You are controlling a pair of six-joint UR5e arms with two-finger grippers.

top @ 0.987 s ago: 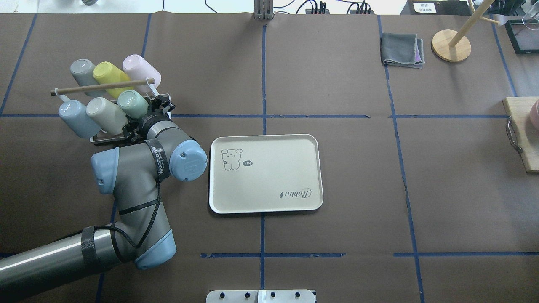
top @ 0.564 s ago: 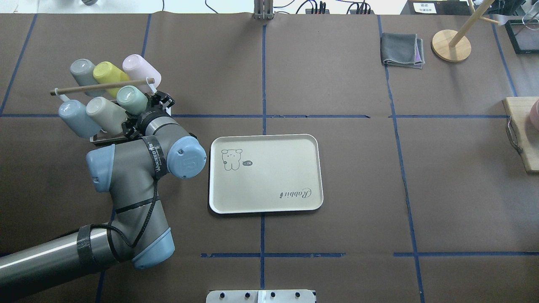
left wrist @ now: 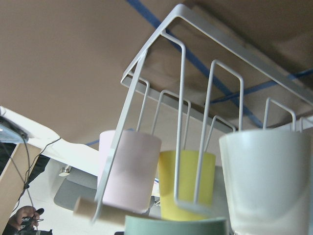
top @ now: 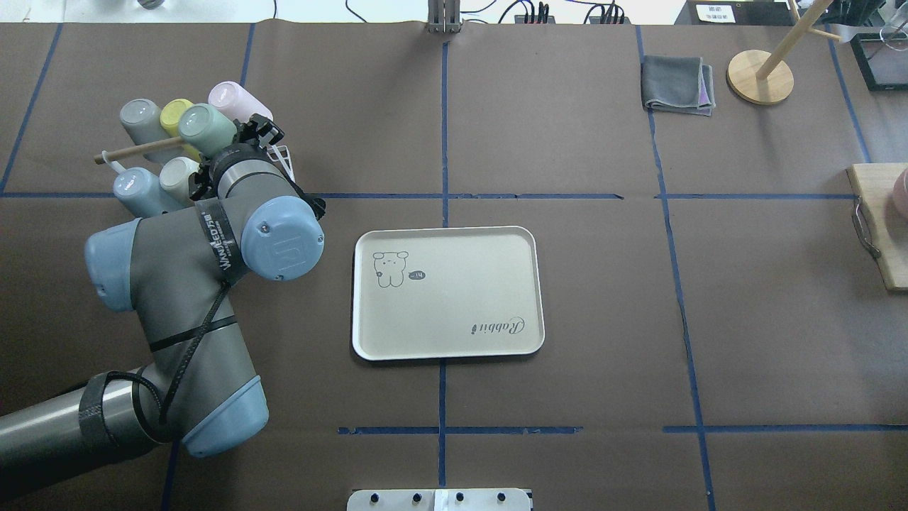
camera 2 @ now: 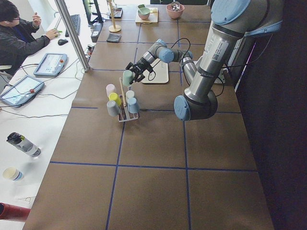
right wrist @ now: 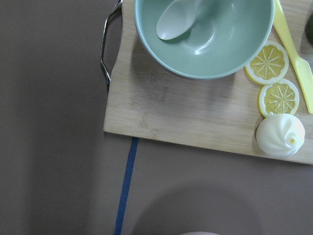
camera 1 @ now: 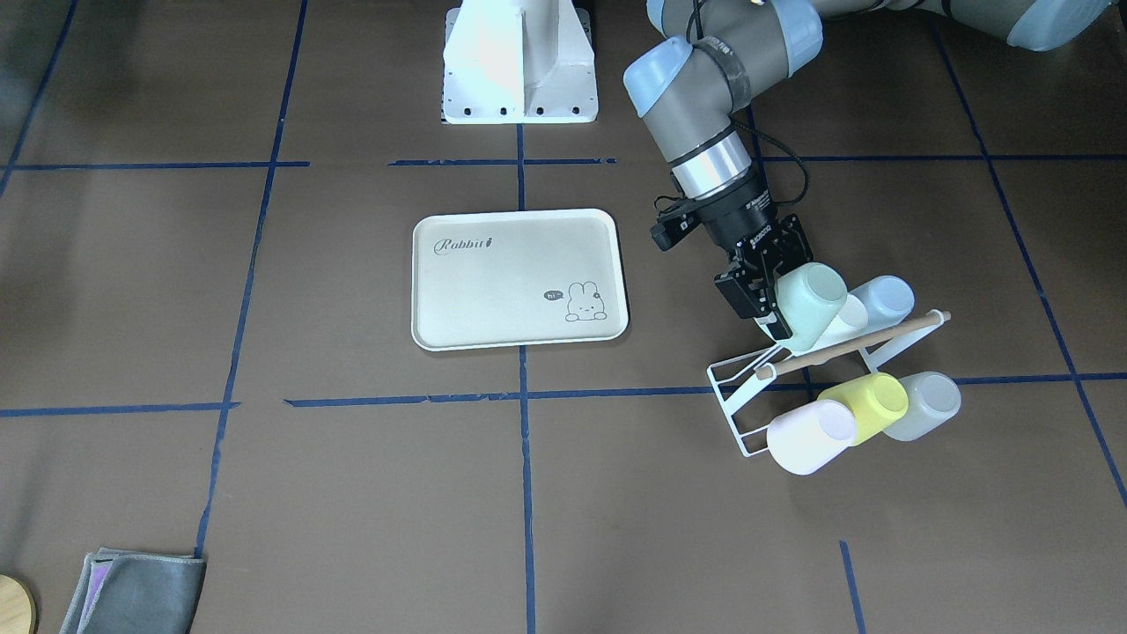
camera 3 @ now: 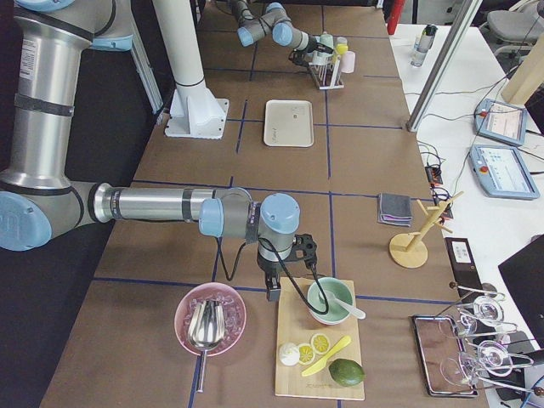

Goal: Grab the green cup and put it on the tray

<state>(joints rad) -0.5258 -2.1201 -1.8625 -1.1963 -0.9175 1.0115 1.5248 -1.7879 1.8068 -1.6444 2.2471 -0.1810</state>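
Although the left gripper (camera 1: 773, 310) is clamped on the green cup (camera 1: 812, 304), the front-facing view shows the cup hanging tilted just above the wooden dowel (camera 1: 850, 341) of the wire rack (camera 1: 726, 387). It is well apart from the tray (camera 1: 511, 282), on which no cup yet stands. Probable hazard: a sideways swing begun too low would catch the dowel or the neighbouring white cup (camera 1: 850, 313) and drag the light rack.

Overhead view: the green cup (top: 202, 128) sits over the rack's far row, beside the yellow cup (top: 169, 116) and the pink cup (top: 233, 99). Smooth tapered plastic, held tilted, may slip between the jaws during the carry.

Left side view: the green cup (camera 2: 127, 77) is raised above the rack.

Right side view: the right gripper (camera 3: 273, 291) hovers by a board; it is wide open. A pink bowl (camera 3: 189, 308) holds pale lumps and a metal scoop.

Left wrist view: the rack's prongs carry the pink, yellow and white cups.

Right wrist view: a green bowl (right wrist: 205, 54) holds a spoon (right wrist: 176, 22); lemon slices (right wrist: 266, 63) lie on the board.
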